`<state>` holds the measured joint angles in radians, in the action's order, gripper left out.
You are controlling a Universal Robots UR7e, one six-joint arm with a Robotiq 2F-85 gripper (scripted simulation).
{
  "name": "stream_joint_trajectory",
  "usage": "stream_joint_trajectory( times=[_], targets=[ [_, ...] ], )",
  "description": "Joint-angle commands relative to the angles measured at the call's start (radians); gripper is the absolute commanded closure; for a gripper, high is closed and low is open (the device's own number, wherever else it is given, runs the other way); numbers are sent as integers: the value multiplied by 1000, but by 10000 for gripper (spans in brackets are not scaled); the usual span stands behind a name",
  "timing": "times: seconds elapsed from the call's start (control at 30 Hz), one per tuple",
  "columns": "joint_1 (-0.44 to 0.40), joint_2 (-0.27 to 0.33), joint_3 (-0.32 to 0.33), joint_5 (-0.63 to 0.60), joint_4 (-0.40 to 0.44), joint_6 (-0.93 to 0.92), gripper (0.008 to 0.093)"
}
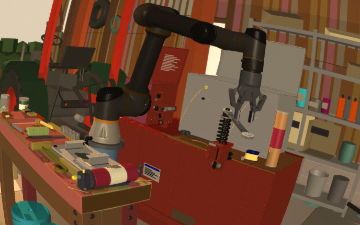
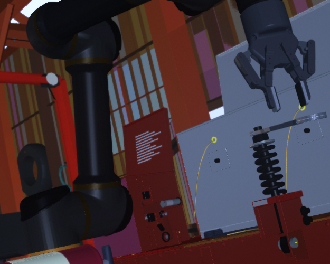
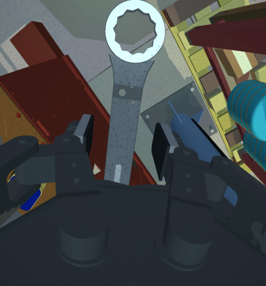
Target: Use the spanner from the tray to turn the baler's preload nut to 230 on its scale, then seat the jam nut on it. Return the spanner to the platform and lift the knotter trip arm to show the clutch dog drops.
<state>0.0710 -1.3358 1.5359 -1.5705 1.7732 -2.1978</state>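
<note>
The near end of the grey spanner is hidden under my gripper body in the wrist camera, while its ring end shows ahead. The spanner sits with one end on the nut atop the black coil spring, its free ring end sticking out to the right. My gripper hangs open just above the spanner's handle, holding nothing. The spring stands on a red bracket at the front of the red baler body.
The grey panel rises behind the spring, with yellow twine and eyelets. A striped orange and red cylinder and a small yellow and blue block stand right of the bracket. A cluttered workbench lies left; shelves stand right.
</note>
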Motion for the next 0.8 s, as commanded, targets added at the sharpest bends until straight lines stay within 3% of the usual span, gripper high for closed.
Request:
stream_joint_trajectory(
  times=[0.0, 0.77],
  targets=[
    [0, 0, 0, 0, 0, 0, 514],
    [0, -14, -85, 0, -99, 0, 514]
  ],
)
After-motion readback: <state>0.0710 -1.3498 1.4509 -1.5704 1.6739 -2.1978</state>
